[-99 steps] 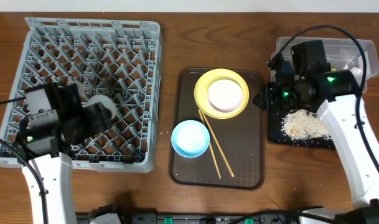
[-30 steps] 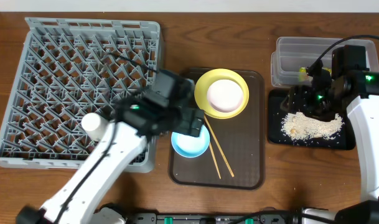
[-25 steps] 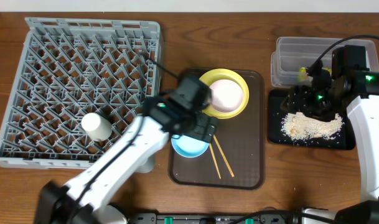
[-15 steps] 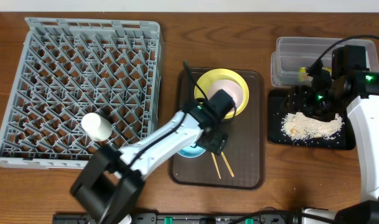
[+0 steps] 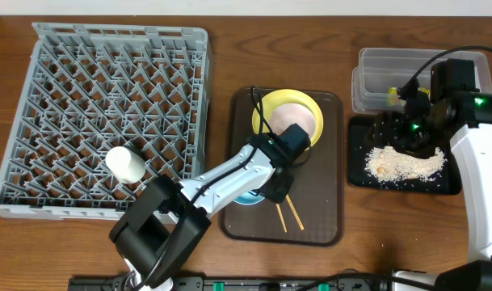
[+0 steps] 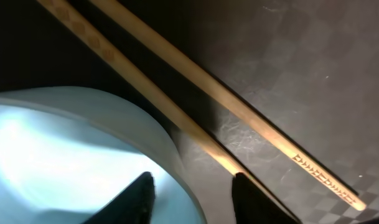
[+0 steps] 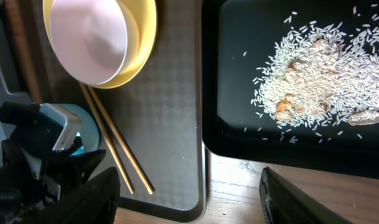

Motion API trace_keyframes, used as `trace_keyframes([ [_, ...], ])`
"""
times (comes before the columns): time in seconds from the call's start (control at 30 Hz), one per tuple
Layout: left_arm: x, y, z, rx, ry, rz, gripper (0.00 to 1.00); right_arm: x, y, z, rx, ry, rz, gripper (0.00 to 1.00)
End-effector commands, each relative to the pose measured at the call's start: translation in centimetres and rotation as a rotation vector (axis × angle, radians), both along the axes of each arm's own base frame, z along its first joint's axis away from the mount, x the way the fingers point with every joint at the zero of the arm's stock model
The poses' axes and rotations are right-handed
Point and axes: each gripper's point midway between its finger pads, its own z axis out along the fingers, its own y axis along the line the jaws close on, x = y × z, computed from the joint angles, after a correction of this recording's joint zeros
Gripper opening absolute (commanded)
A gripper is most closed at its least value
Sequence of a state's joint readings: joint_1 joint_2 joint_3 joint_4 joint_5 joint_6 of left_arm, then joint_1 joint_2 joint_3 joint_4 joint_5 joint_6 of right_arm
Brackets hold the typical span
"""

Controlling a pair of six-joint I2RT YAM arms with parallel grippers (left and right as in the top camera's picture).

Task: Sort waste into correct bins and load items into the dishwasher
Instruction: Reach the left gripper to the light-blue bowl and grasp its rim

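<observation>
The grey dish rack (image 5: 108, 97) on the left of the table (image 5: 221, 24) is holding the small white cup (image 5: 125, 164) among its lower pegs. On the brown serving tray (image 5: 326, 218) the yellow plate (image 5: 266, 113) is carrying the white bowl (image 5: 302, 118). The light blue bowl (image 6: 65, 149) is sitting empty at lower left. Far right, the black tray (image 5: 443, 186) is holding the beige rice leftovers (image 5: 399, 164), with the clear tub (image 5: 375, 73) above it.

The left arm, over the rack three seconds ago, has swung across to the brown tray. The left hand (image 6: 192, 186) is narrowing, one finger inside the blue bowl's rim and one outside, slim gaps showing on both sides. The right hand (image 7: 189, 199) is staying wide and empty by the black tray.

The chopsticks (image 5: 288, 217) are lying side by side, their long axis running diagonally from the plate down to the tray's lower right.
</observation>
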State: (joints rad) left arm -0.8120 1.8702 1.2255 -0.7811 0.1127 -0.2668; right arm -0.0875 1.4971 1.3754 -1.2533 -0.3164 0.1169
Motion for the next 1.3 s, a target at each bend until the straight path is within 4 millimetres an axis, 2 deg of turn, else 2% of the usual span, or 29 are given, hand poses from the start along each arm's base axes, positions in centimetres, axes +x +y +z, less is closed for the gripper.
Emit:
trace_keyframes([
  [0.0,0.4,0.7,-0.4,0.052,-0.032,0.004,0.4,0.1,-0.1,1.0,-0.004,-0.034,0.007,0.7],
  [0.1,0.6,1.5,-0.8,0.102,-0.07,0.018,0.4,0.0,-0.1,1.0,-0.003,-0.032,0.007,0.7],
  [0.33,0.3,1.6,-1.0,0.154,-0.12,-0.016,0.4,0.0,-0.1,1.0,-0.003,-0.032,0.007,0.7],
  [0.47,0.3,1.5,-0.9,0.179,-0.152,-0.037,0.31,0.0,-0.1,1.0,-0.003,-0.031,0.007,0.7],
  [0.57,0.2,1.5,-1.0,0.205,-0.175,-0.051,0.31,-0.1,-0.1,1.0,-0.003,-0.028,0.007,0.7],
  [0.83,-0.6,1.6,-2.6,0.256,-0.154,-0.078,0.31,-0.2,-0.1,1.0,-0.003,-0.025,0.007,0.7],
  [0.9,-0.7,1.8,-2.8,0.266,-0.146,-0.08,0.25,-0.2,-0.1,1.0,-0.003,-0.025,0.007,0.7],
  [0.97,-0.8,1.8,-2.7,0.269,-0.145,-0.081,0.13,-0.2,-0.1,1.0,-0.003,-0.024,0.007,0.7],
  [1.0,-0.7,1.9,-2.7,0.27,-0.148,-0.081,0.11,-0.2,-0.1,1.0,-0.003,-0.024,0.007,0.7],
  [1.17,0.0,1.6,-1.3,0.276,-0.181,-0.078,0.08,-0.2,-0.1,1.0,-0.003,-0.024,0.007,0.7],
  [1.27,1.5,1.5,1.4,0.281,-0.26,-0.073,0.08,-0.2,-0.1,1.0,-0.003,-0.024,0.007,0.7],
])
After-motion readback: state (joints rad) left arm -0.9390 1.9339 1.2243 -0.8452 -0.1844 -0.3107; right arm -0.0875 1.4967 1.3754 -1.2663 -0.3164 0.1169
